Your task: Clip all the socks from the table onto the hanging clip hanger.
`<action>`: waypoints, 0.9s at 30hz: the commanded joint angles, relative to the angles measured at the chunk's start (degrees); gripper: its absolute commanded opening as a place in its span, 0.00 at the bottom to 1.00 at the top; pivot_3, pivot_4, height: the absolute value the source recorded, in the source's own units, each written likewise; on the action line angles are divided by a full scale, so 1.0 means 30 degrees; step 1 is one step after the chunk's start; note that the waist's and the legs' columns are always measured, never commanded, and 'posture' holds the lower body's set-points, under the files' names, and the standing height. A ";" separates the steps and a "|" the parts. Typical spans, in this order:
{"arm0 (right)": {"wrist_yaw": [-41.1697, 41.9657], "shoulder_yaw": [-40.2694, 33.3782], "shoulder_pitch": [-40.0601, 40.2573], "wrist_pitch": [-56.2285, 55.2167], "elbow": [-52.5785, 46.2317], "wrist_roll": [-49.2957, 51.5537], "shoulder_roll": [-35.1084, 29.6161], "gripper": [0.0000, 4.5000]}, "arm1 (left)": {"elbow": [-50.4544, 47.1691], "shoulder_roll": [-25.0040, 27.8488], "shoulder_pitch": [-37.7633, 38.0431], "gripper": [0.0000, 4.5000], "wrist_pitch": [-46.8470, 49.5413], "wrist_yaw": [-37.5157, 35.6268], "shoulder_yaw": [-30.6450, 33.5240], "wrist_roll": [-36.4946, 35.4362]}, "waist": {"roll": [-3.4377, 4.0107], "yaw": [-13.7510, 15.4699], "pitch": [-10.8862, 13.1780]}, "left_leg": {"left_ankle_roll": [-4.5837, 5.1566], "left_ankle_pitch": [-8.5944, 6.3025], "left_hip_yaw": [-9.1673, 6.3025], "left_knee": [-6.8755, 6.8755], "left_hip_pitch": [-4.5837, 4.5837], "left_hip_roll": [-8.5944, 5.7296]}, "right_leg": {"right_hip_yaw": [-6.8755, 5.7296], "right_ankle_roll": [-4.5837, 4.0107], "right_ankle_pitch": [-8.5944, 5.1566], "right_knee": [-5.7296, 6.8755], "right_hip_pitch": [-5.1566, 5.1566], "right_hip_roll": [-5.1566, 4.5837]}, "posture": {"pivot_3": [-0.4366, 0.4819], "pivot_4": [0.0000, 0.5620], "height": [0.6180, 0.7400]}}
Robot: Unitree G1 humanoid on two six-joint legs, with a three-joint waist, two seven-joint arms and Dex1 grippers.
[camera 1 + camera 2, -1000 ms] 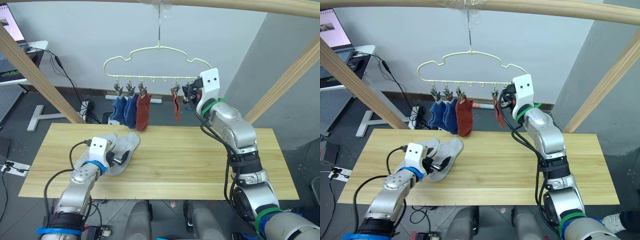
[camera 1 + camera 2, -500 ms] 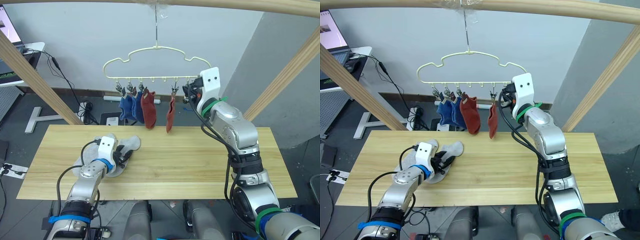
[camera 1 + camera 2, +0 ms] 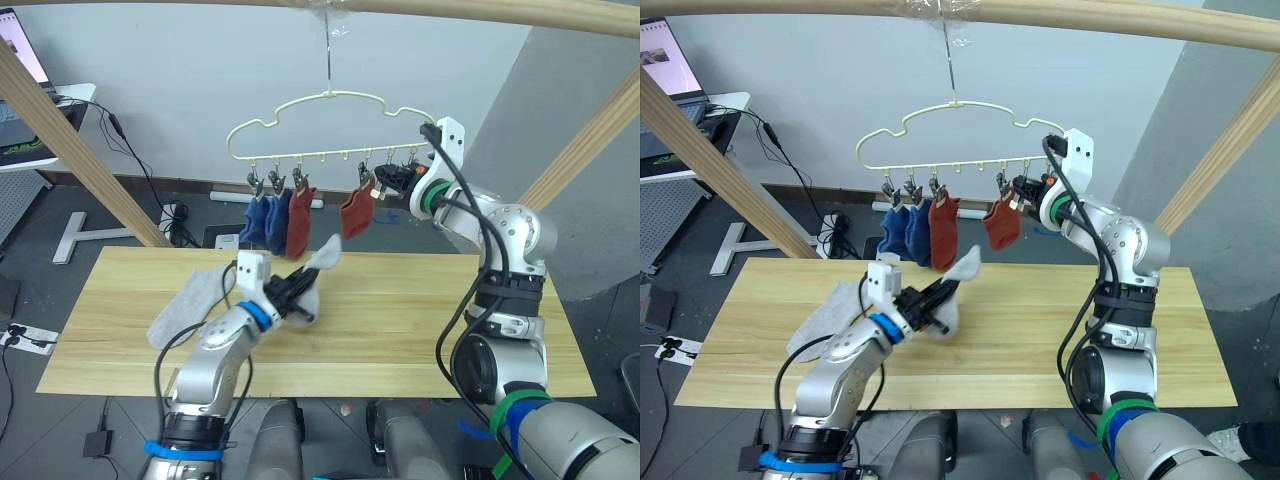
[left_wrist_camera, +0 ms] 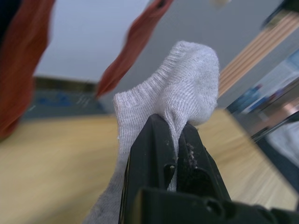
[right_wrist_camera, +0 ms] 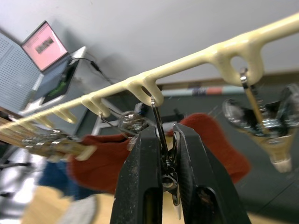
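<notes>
Left gripper [image 4: 175,140], since lifted off the table [image 3: 420,330]: clamped on a grey sock [image 3: 318,262]. Right gripper [image 5: 161,140]: pinching a hanger [image 3: 330,100] clip [image 5: 164,163], second from the right.

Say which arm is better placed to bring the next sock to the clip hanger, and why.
Left. The left gripper is shut on a light grey knit sock, lifted off the wooden table. The right gripper pinches a metal clip on the pale yellow-green wire hanger.
</notes>
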 commanded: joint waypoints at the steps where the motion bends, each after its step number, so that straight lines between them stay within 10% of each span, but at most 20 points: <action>1: -0.1366 -0.1766 -0.0683 0.1661 0.0092 0.0911 0.0185 0.02 | -0.1102 -0.1027 -0.0832 0.00 0.0344 0.0784 -0.0576 -0.0444 | -0.0002 0.0004 -0.0009 | 0.0001 0.0000 -0.0002 0.0000 -0.0004 -0.0001 | 0.0000 0.0001 0.0001 -0.0001 0.0001 0.0000 | 0.42 0.36 1.00; 25: -0.3944 -0.4337 -0.1392 0.4540 -0.0692 0.2637 0.1073 0.02 | 0.1901 -0.1969 -0.3406 0.00 -0.2039 0.1192 -0.0863 0.0474 | 0.0010 -0.0063 -0.0018 | 0.0013 0.0005 -0.0016 0.0009 -0.0030 -0.0009 | -0.0013 0.0007 0.0003 -0.0006 -0.0006 0.0008 | 0.38 0.38 1.00; 27: -0.3766 -0.4655 -0.1528 0.4602 -0.0658 0.2994 0.1163 0.23 | 0.1832 -0.1948 -0.3317 0.00 -0.2014 0.1121 -0.0963 0.0475 | 0.0010 -0.0064 -0.0018 | 0.0013 0.0005 -0.0016 0.0011 -0.0031 -0.0009 | -0.0013 0.0008 0.0003 -0.0006 -0.0006 0.0008 | 0.38 0.38 1.00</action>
